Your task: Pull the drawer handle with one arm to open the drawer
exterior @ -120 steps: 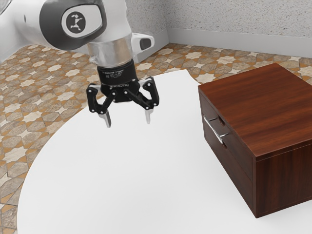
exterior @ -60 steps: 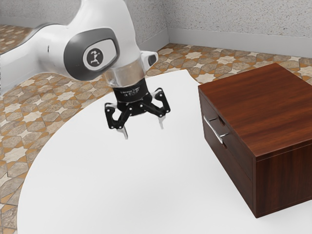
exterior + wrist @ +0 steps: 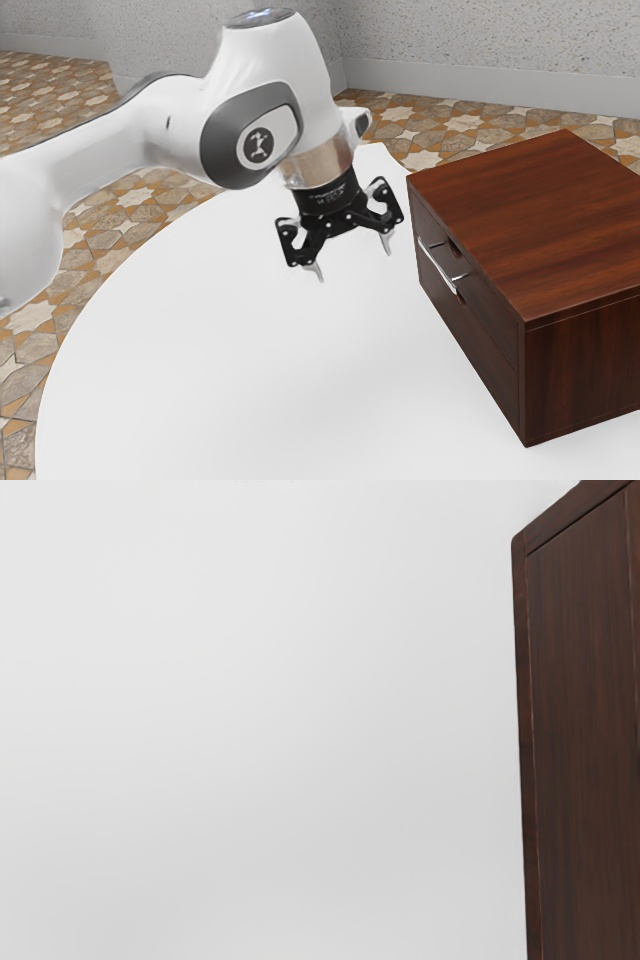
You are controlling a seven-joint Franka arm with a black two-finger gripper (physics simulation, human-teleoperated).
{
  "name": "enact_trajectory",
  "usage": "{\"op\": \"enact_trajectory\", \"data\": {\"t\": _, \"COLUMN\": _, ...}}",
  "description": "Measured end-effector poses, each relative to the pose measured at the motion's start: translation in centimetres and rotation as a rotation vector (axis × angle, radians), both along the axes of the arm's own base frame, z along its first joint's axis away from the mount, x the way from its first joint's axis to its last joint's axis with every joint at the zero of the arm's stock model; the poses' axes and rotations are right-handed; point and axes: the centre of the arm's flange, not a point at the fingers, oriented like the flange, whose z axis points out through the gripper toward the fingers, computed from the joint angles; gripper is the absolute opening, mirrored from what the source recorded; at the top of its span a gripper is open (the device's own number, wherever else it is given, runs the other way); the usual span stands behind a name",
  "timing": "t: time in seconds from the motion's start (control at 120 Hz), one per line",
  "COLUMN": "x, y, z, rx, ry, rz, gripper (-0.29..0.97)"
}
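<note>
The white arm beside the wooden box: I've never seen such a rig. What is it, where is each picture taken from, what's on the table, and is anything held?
These are simulator renders. The white arm is a robot ending in a black two-finger gripper. The exterior view comes from a camera at the arm's side; the wrist view comes from a camera on its hand. On the white table stands a dark wooden cabinet with a metal drawer handle on its front. The wrist view catches part of that cabinet against the table. The gripper is open, holds nothing, and hangs above the table, apart from the handle.
</note>
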Motion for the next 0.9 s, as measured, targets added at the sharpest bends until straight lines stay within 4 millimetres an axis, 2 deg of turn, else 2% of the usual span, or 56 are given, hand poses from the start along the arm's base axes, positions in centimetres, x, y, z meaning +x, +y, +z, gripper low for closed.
{"op": "enact_trajectory", "data": {"t": 0.183, "x": 1.2, "y": -1.8, "z": -0.7, "rx": -0.012, "ry": 0.014, "rz": -0.003, "gripper": 0.68}}
{"op": "enact_trajectory", "data": {"t": 0.4, "x": 1.9, "y": -2.9, "z": -1.4, "rx": -0.015, "ry": 0.027, "rz": -0.003, "gripper": 0.68}}
{"op": "enact_trajectory", "data": {"t": 0.9, "x": 2.5, "y": -5.9, "z": -1.3, "rx": -0.044, "ry": 0.019, "rz": -0.039, "gripper": 0.68}}
